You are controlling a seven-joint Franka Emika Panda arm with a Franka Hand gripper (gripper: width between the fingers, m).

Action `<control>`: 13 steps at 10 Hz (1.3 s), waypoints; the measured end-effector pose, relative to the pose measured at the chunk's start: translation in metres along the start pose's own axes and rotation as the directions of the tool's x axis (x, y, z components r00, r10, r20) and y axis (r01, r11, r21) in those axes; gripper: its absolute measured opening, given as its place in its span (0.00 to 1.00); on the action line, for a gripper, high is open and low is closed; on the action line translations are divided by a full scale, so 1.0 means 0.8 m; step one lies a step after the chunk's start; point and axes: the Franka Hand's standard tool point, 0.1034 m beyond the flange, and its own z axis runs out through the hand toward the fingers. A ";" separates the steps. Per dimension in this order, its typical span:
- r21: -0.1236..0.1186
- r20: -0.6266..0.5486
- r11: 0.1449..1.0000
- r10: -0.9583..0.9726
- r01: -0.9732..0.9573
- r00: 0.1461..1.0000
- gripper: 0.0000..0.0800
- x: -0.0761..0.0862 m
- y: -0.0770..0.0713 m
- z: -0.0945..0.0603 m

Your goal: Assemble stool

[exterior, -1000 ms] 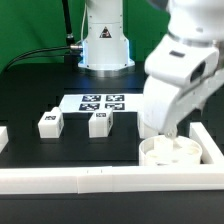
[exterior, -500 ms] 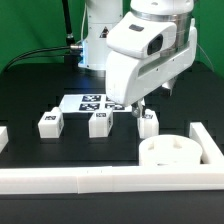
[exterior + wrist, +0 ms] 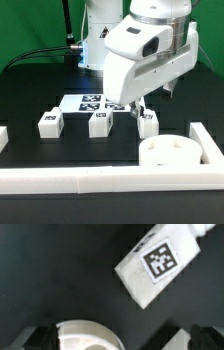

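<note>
**Black table, leg pickup: gripper directly above the target leg**

Black tabletop carries all parts at this station. The target leg (image 3: 149,124) lies on the table towards the exterior view's right, just behind the seat. It is a short white block with one tagged face turned to the exterior camera. In the wrist view a rounded white end (image 3: 86,335) shows low in the frame. This is judged to be the edge of the round seat.

The gripper (image 3: 141,112) hangs immediately above this leg, pointing down. Its fingers (image 3: 38,338) appear as dark shapes set wide apart in the wrist view, and nothing is clamped between them. The rounded end lies between the fingers but closer to one than to the other.

The middle leg (image 3: 99,124) lies beside the target, towards the exterior view's left, and shows in the wrist view as a slanted tagged block (image 3: 153,264). The outer leg (image 3: 48,123) lies further left, well apart from the gripper.

The seat (image 3: 168,153) is a round disc. It rests in the corner formed by the border rails (image 3: 60,180), near the target leg. The marker board (image 3: 100,101) lies flat behind the legs.
</note>
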 end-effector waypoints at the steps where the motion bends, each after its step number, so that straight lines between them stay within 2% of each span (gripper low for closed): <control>1: -0.009 -0.017 0.991 0.135 -0.135 0.991 0.81 -0.008 0.001 0.005; 3: 0.016 -0.015 0.897 0.441 -0.441 0.897 0.81 -0.027 -0.007 0.026; 5: 0.020 -0.020 0.861 0.508 -0.507 0.861 0.81 -0.021 -0.008 0.022; 6: 0.030 -0.018 0.818 0.575 -0.575 0.818 0.81 -0.020 -0.010 0.022; 7: 0.031 -0.017 0.817 0.577 -0.576 0.817 0.81 -0.020 -0.010 0.023; 8: 0.031 0.044 0.809 0.585 -0.586 0.810 0.81 -0.029 -0.010 0.029; 9: 0.045 0.036 0.817 0.573 -0.574 0.819 0.81 -0.025 -0.002 0.031; 10: 0.044 0.037 0.819 0.571 -0.573 0.820 0.81 -0.024 -0.004 0.031; 11: 0.044 0.105 0.820 0.565 -0.571 0.819 0.81 -0.031 -0.010 0.033; 13: 0.052 0.255 0.812 0.552 -0.581 0.794 0.81 -0.027 -0.004 0.037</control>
